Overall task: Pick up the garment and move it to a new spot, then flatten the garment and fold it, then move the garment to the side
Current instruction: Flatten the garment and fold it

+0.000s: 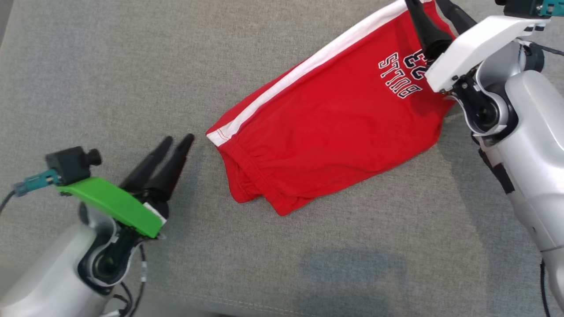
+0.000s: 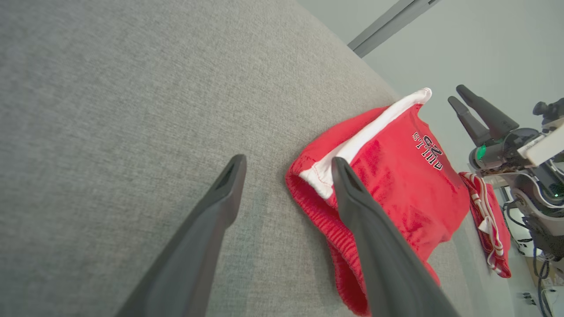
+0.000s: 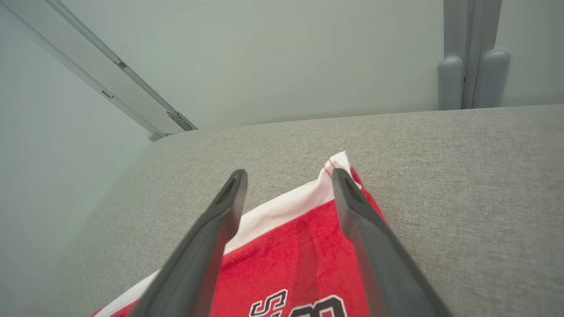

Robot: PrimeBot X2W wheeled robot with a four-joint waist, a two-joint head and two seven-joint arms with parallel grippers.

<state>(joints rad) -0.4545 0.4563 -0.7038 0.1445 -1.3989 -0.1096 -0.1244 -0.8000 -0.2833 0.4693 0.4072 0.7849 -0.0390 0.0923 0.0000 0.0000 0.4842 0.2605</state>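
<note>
The garment is a pair of red shorts with a white side stripe and dark lettering. It lies folded and slanted on the grey fabric surface. My left gripper is open at the lower left, its tips a short way left of the waistband corner, with nothing between its fingers. In the left wrist view the left gripper points at the garment's waistband end. My right gripper is open over the far hem, near the lettering. In the right wrist view the right gripper straddles the garment's white-striped corner.
A second red and white cloth hangs past the surface's far side, below my right gripper. A pale wall with grey framing stands behind the surface's rounded back edge. Bare grey fabric stretches left of and in front of the garment.
</note>
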